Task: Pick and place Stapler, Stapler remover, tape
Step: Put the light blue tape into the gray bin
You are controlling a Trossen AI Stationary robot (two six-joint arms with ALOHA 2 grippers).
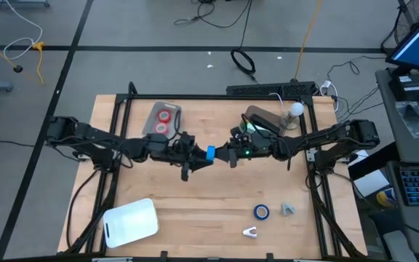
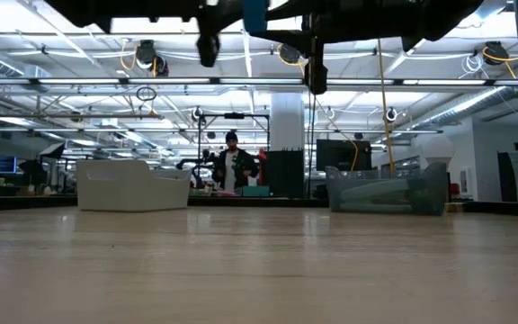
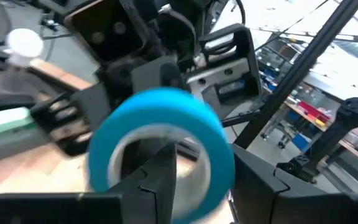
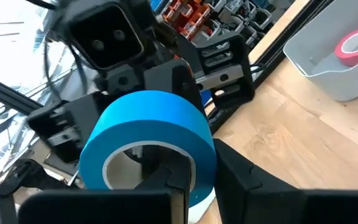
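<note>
Blue tape roll (image 4: pixel 148 140), white-cored, held up above the middle of the wooden table (image 1: pixel 217 185) between both grippers, which meet there tip to tip. Left gripper (image 1: pixel 198 156): fingers (image 3: pixel 160 180) partly apart, one inside the roll's core and one outside, not yet closed on its wall. Right gripper (image 1: pixel 224 154): fingers (image 4: pixel 179 180) nearly closed, pinching the roll's wall from the opposite side. Second blue roll (image 1: pixel 261 212): lying flat on the table toward the near right, just beside a small grey stapler remover (image 1: pixel 288 209); a small white-and-metal item (image 1: pixel 250 232) lies a little nearer the table's edge, its identity unclear. Two red rolls (image 1: pixel 164 121): lying inside a grey bin (image 1: pixel 153 116) at the far left of the table. White bin (image 1: pixel 131 221): near left corner. Clear bin (image 1: pixel 268 120): far right, behind the right arm, contents not discernible. Person (image 2: pixel 232 162): standing in the room well beyond the table, seen from the low camera.
</note>
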